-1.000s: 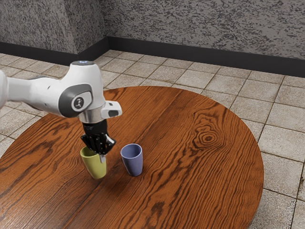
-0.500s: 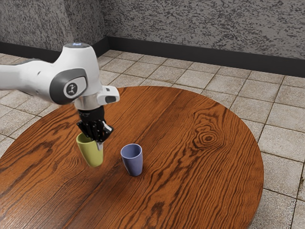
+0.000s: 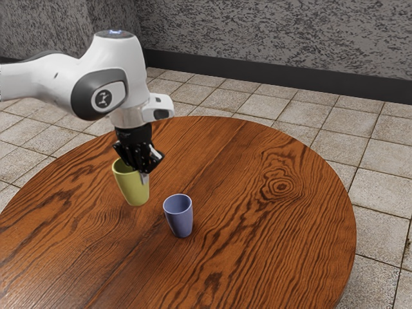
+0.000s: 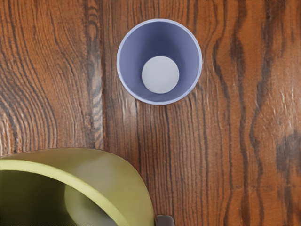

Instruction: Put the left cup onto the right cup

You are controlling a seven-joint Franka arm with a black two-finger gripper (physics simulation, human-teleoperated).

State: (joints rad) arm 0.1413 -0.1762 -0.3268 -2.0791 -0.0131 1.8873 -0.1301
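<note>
A yellow-green cup [image 3: 132,185] hangs in the air above the round wooden table [image 3: 270,212], tilted a little. My black gripper [image 3: 140,168] is shut on its rim from above. A blue-purple cup [image 3: 178,215] stands upright on the table, lower and toward the exterior view's right of the held cup. In the wrist view the blue-purple cup [image 4: 160,61] is seen from above, open and with nothing inside, and the yellow-green cup [image 4: 80,188] looms large and blurred just under my hand.
The table [image 4: 244,117] has a dark wood grain and its rim curves round at the exterior view's right. Beyond it lie a tiled floor [image 3: 322,109] and a grey stone wall [image 3: 290,32] with a dark skirting.
My hand has risen and moved toward the exterior view's right, carrying the yellow-green cup off the table. The blue-purple cup has stayed where it was.
</note>
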